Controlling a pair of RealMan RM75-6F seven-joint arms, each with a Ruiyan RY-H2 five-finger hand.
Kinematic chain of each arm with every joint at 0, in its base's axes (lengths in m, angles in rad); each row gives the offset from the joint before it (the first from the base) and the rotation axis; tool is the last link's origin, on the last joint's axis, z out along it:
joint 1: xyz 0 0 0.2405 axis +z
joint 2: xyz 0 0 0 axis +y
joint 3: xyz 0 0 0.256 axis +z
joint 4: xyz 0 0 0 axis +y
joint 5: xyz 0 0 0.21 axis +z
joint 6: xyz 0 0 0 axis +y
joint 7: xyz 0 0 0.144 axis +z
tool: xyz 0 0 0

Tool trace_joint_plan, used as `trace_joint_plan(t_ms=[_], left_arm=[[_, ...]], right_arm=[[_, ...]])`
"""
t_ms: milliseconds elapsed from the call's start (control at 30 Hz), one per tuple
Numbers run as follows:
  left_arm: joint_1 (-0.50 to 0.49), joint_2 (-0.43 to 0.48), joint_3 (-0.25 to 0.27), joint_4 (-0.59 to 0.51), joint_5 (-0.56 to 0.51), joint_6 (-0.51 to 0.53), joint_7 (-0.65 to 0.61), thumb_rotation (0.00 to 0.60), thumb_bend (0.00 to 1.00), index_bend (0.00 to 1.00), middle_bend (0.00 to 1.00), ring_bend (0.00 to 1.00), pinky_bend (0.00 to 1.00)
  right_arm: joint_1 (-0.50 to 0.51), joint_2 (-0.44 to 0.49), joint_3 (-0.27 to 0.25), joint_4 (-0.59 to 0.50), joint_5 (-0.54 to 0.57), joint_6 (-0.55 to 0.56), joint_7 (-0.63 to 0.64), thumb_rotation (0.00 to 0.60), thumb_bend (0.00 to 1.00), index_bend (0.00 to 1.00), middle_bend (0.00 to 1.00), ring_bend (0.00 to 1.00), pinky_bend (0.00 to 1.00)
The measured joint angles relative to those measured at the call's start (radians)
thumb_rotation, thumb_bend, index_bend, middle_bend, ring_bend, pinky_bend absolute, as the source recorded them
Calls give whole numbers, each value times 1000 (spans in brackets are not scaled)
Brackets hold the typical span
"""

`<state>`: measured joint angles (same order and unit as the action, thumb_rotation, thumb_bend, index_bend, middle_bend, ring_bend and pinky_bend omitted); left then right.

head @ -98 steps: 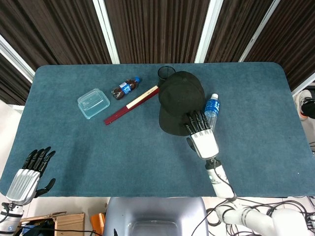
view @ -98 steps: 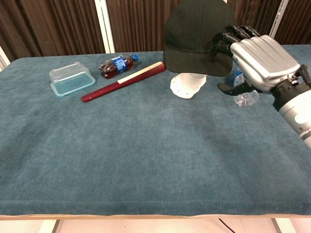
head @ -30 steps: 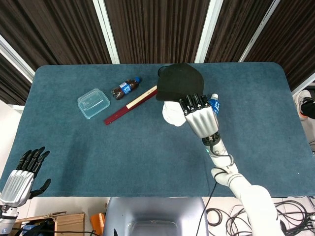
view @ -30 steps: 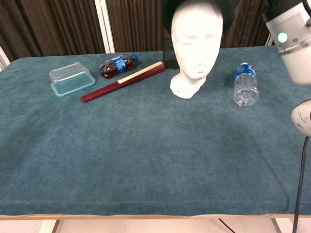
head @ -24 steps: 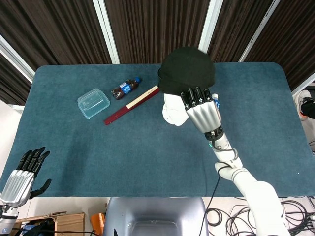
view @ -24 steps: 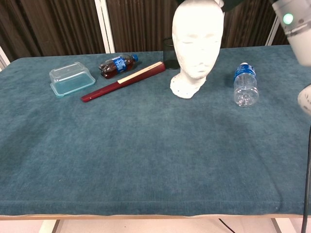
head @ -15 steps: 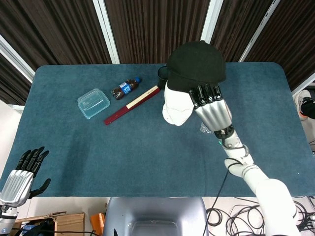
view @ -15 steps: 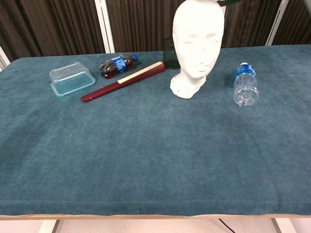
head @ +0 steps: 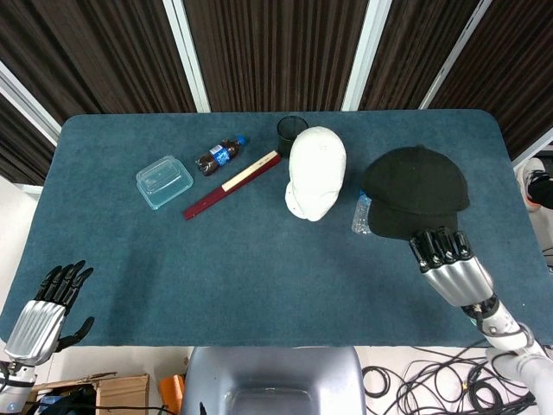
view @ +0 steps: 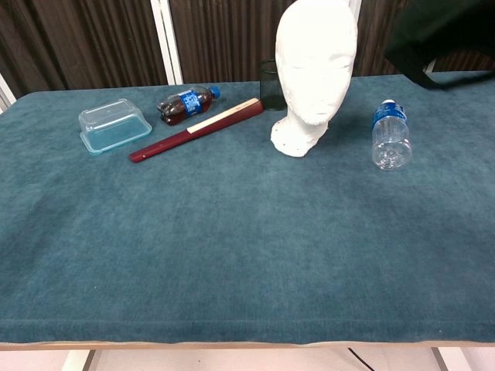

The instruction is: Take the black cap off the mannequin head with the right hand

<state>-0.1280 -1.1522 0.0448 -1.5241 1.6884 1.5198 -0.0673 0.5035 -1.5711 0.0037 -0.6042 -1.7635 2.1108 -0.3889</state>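
Our right hand (head: 449, 264) grips the black cap (head: 416, 192) by its brim, fingers (head: 435, 245) curled over the near edge, and holds it in the air; in the chest view the cap (view: 441, 39) hangs at the upper right, off the mannequin head (head: 316, 172). Partly under the cap, just to the left of our hand, lies a clear water bottle (view: 389, 135) with a blue label. Further left stands the bare white head, upright on the blue table cover (head: 259, 277), with a dark cup (head: 292, 130) just behind it. Beyond that, to the left, lie a red folded fan (head: 231, 184), a small dark-drink bottle (head: 219, 156) and a clear plastic box (head: 164, 181). Our left hand (head: 45, 312) hangs well apart at the near left corner, holding nothing, its fingers spread.
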Motion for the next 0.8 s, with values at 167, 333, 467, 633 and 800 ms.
trace_joint_plan(t_ms=[167, 333, 467, 633, 800], left_arm=[[-3, -4, -1, -2, 1, -2, 0, 600, 354, 0, 16, 27, 54], [-8, -5, -3, 0, -6, -13, -4, 600, 353, 0, 16, 27, 54], [-9, -3, -1, 0, -6, -15, -6, 600, 353, 0, 17, 27, 54], [-4, 3, 0, 1, -4, -2, -16, 600, 353, 0, 17, 27, 54], [3, 9, -2, 2, -5, 13, -28, 600, 353, 0, 17, 27, 54]], right_arm=[[-74, -54, -8, 158, 36, -35, 80, 600, 376, 1000, 729, 610, 900], [-116, -154, -14, 311, 59, -93, 152, 600, 376, 1000, 729, 610, 900], [-122, -238, -20, 385, 67, -143, 185, 600, 376, 1000, 729, 610, 895], [-124, -286, -29, 415, 71, -207, 182, 600, 376, 684, 631, 511, 798], [-146, -307, -36, 406, 80, -263, 181, 600, 308, 172, 331, 300, 627]])
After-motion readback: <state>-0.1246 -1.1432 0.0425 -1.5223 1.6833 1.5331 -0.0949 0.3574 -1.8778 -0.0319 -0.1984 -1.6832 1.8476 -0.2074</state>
